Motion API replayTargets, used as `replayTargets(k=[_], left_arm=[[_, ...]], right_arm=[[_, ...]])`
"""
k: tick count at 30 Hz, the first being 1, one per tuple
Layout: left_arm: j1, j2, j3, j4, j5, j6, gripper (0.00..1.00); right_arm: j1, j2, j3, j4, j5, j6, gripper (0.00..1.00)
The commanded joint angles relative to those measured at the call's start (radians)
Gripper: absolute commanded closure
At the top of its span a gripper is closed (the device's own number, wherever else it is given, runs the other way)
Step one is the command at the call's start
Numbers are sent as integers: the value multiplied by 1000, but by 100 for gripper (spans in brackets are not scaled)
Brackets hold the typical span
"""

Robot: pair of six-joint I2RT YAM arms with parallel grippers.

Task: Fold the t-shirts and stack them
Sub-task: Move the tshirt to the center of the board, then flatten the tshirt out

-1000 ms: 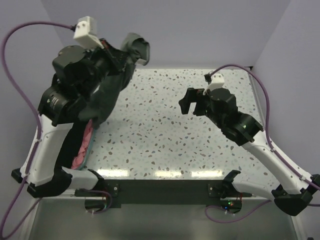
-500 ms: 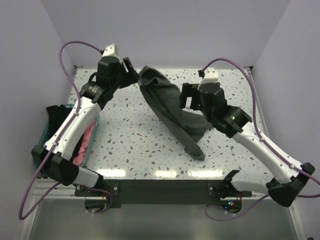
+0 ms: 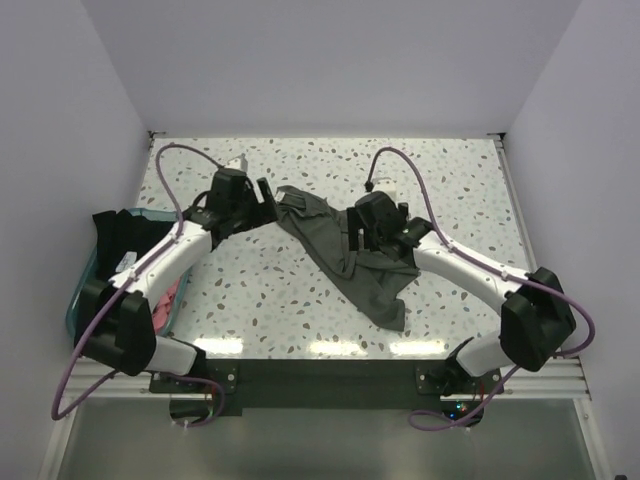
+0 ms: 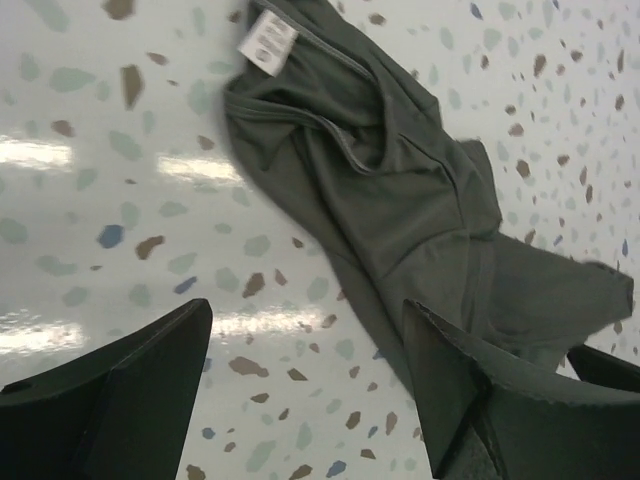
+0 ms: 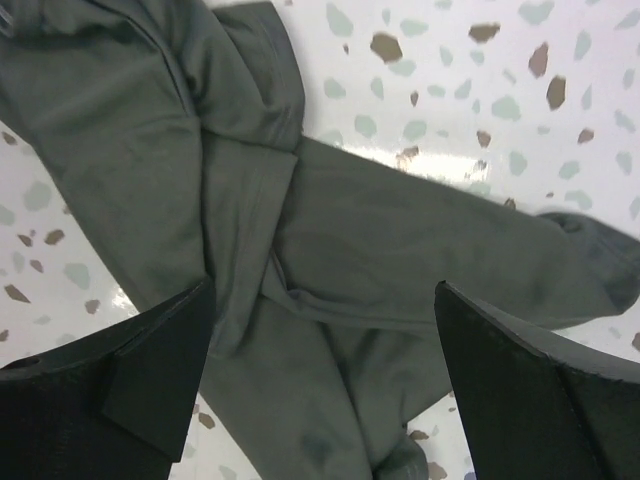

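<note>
An olive-green t-shirt (image 3: pixel 345 255) lies crumpled on the speckled table, running from the middle toward the front. Its white neck label (image 4: pixel 268 38) faces up. My left gripper (image 3: pixel 270 203) stands open just left of the shirt's upper end, with bare table between its fingers (image 4: pixel 305 335); the cloth (image 4: pixel 400 190) passes by its right finger (image 4: pixel 480 390). My right gripper (image 3: pixel 357 240) hangs open directly over the shirt's middle folds (image 5: pixel 350 250), holding nothing (image 5: pixel 320 340). A black t-shirt (image 3: pixel 115 235) drapes over the tub's edge at the left. A pink t-shirt (image 3: pixel 172 292) lies inside the tub.
A teal plastic tub (image 3: pixel 80 300) stands at the table's left edge beside the left arm. White walls close in the back and both sides. Purple cables loop over both arms.
The left gripper has opened and let go of the olive shirt, which dropped from the air onto the table. Both arms came down low, the right gripper now over the cloth.
</note>
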Motion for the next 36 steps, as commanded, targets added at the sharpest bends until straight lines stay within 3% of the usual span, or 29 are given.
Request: replayTargets(k=[1,8,14,18,22,27,36], left_arm=[[-146,61,62,81,-10,54,19],[-459,385,248,51,-113,107,35],[-554,546,352,22,-176,122,42],[-576,581,366,33,-178,127,48],[-579,574,368,1,-233,116,73],[-565,485,371,-38,-288,116,77],[-360,221,235,-10,-198,71,97]], right_arm=[[1,-24,-91,76,17,110,7],[-5,-230,-257,-17,171,253,15],[-30,-379,-351,-94,204,336,14],[-33,-395,-369,-123,184,353,14],[-33,-394,-392,-110,146,362,17],[-33,-374,-447,-70,54,389,21],[-28,-391,-576,31,-135,448,25]])
